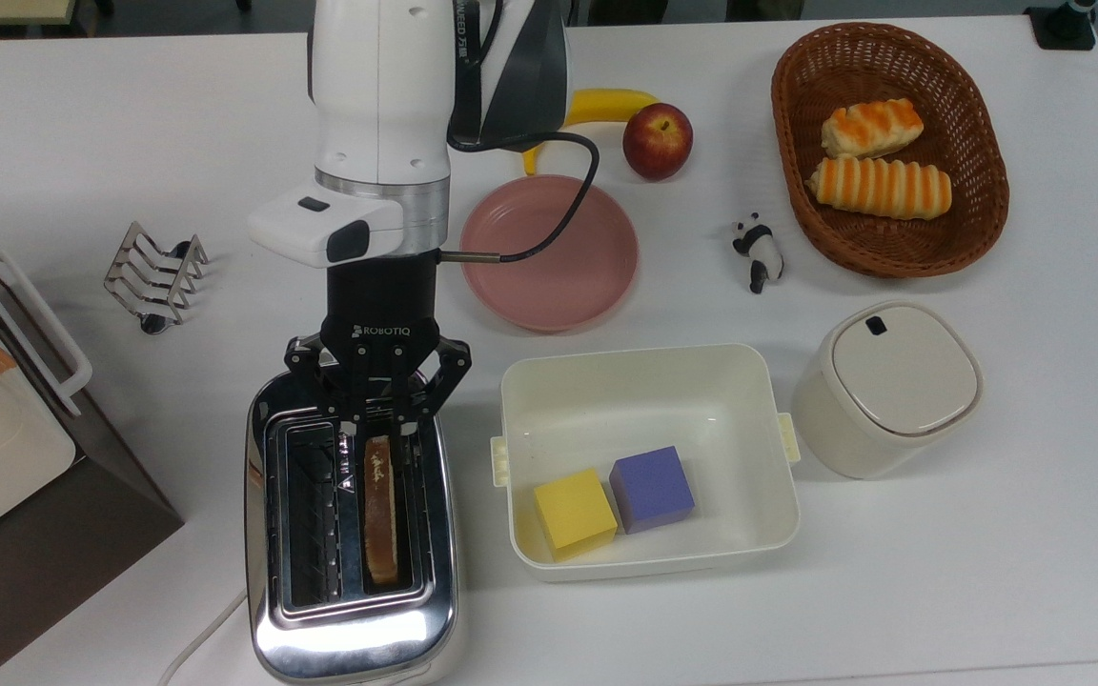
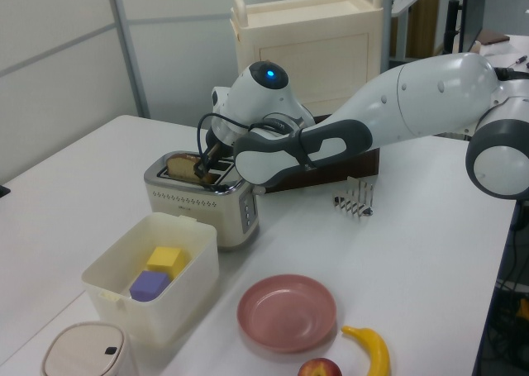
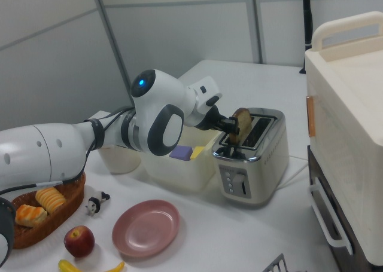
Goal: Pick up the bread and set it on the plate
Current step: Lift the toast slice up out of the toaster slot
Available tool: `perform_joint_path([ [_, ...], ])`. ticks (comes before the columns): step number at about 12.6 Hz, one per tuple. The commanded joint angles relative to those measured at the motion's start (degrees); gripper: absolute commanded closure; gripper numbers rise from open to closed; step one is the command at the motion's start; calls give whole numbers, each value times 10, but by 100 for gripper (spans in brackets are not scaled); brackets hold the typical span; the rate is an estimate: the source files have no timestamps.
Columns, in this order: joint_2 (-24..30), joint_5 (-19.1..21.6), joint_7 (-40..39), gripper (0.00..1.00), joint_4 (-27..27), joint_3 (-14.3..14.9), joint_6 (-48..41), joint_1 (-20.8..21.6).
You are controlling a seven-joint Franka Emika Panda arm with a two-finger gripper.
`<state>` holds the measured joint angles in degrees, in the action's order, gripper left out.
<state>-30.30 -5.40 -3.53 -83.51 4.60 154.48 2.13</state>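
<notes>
Toast slice (image 1: 378, 510) stands on edge in the toaster (image 1: 351, 529) slot, near the worktop's front edge. Hand (image 1: 377, 424) closed on its top crust end. Likely light, stiff, crumbly: pinch the flat faces gently. Pink plate (image 1: 549, 252) sits bare.

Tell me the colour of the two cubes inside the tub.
Yellow cube and purple cube; clearest in the top view.

The white Franka arm (image 1: 382, 105) reached in from the far edge of the worktop in the top view, wrist bent downward. Its black two-finger gripper (image 1: 379, 429) pointed down, fingers (image 1: 355, 431) drawn narrowly together, apparently pinching the brown toast slice (image 1: 378, 510), though contact was hard to confirm.
</notes>
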Motion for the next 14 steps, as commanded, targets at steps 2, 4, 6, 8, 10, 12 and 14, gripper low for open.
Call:
perform_joint_path([
  [2, 7, -46, 15, 100, 11, 4, 12, 3],
  [4, 18, -48, 68, 100, 36, 6, 9, 4],
  [6, 42, -50, 85, 100, 43, 7, 9, 5],
  [8, 86, -45, 88, 100, 43, 4, 6, 5],
  [10, 130, -43, 113, 100, 34, 0, -36, 7],
  [12, 144, -26, 115, 100, 32, -6, -159, 22],
  [14, 158, 15, 95, 100, 33, -6, -277, 33],
])
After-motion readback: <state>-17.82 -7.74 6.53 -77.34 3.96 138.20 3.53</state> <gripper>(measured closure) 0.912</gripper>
